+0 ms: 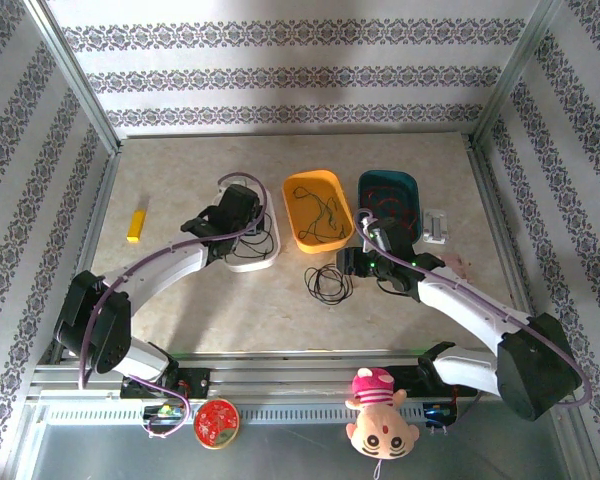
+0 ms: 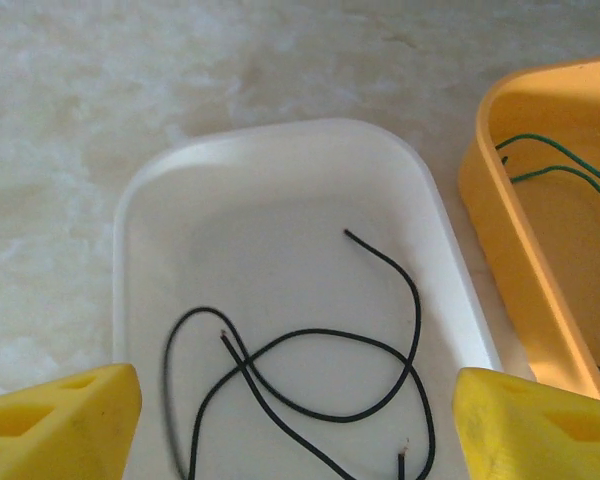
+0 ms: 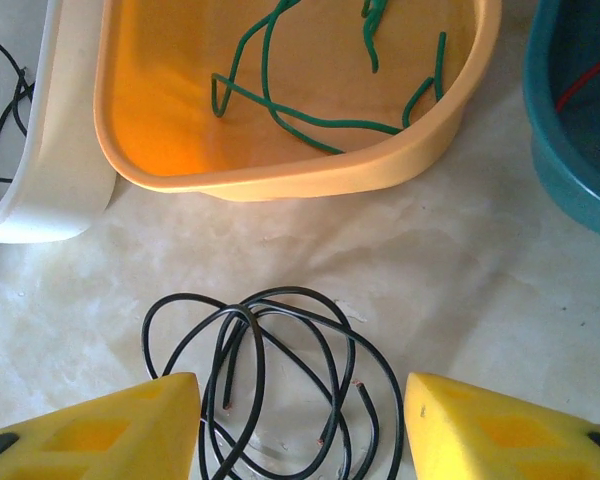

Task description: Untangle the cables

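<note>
**Open on both sides, black cable below each**

Over to the left gripper (image 2: 295,425) first: poised above the white tray (image 2: 270,135), yellow fingers (image 2: 55,420) spread far apart, gripping nothing. Down on the tray floor, a black cable (image 2: 380,350) lying in loose loops, crossing itself near the middle, one end pointing up toward the far rim. Just beside it on the right, the orange tray (image 2: 500,230), with green cables (image 2: 560,165) curling inside.

Now across to the right gripper (image 3: 300,425): also released, jaws parted, hanging low over the table (image 3: 460,280) in front of the orange tray. Right between the fingers, a coil (image 3: 280,370) of black cable, several rings overlapping, bare ends poking out in the middle. Touching the coil or just above it? Cannot tell. Nothing clamped, though.

Seen from above: three trays in a row across the table, white, orange, then a teal tray (image 1: 412,190) on the right with a red cable (image 3: 585,80) inside. Coil loose on the table, near the orange tray's front edge, apart from all three.
</note>
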You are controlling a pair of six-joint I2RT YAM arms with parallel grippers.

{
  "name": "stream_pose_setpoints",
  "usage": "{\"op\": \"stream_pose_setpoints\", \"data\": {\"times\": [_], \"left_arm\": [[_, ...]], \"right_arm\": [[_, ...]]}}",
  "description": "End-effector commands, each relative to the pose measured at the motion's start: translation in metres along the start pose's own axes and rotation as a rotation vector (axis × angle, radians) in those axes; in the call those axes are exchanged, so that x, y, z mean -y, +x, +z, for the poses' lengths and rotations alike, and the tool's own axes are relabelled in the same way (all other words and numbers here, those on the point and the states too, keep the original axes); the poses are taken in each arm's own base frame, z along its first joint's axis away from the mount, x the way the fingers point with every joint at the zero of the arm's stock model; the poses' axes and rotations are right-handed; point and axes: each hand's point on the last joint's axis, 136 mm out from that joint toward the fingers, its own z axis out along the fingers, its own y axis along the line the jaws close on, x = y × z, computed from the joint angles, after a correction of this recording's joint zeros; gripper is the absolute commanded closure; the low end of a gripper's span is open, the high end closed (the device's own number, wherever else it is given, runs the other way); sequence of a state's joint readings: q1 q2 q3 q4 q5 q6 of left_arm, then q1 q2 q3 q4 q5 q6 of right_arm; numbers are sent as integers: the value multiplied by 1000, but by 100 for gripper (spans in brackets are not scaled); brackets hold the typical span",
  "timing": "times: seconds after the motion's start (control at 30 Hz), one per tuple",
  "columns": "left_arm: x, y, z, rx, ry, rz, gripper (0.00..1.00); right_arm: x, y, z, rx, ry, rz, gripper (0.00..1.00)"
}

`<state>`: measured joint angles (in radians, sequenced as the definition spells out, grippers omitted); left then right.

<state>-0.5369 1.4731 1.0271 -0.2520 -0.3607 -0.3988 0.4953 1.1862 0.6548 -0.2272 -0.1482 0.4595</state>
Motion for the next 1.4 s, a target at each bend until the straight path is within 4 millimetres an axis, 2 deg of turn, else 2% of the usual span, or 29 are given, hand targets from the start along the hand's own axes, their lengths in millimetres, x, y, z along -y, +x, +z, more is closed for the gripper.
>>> {"op": "stream_pose_setpoints", "data": {"times": [0.0, 0.07, 0.2, 0.27, 0.37, 0.5, 0.6, 0.83, 1.1, 1.17, 1.37], "left_arm": [[26, -11, -21, 41, 42, 173, 19], [56, 2, -27, 7, 164, 234, 18], [109, 43, -42, -89, 406, 306, 19], [129, 66, -48, -140, 486, 359, 20], [149, 95, -49, -209, 536, 411, 22], [158, 120, -37, -275, 516, 401, 32], [157, 131, -24, -304, 483, 385, 38], [159, 136, -4, -288, 434, 395, 51], [159, 152, 15, -334, 391, 432, 58], [159, 153, 18, -334, 383, 426, 64], [172, 145, 14, -279, 450, 383, 93]], "right_arm": [[-12, -1, 1, -21, -34, -38, 44], [-16, 4, 4, -51, -53, -49, 44], [-23, 22, 12, -141, -67, -83, 44], [-24, 31, 16, -179, -61, -100, 44], [-17, 33, 19, -186, -14, -96, 44], [-5, 30, 20, -170, 16, -47, 45], [-3, 31, 21, -173, 19, -39, 45], [4, 36, 17, -171, 36, -31, 44], [5, 36, 15, -169, 43, -35, 45], [5, 36, 15, -168, 42, -35, 45], [3, 39, 16, -180, 31, -42, 45]]}}
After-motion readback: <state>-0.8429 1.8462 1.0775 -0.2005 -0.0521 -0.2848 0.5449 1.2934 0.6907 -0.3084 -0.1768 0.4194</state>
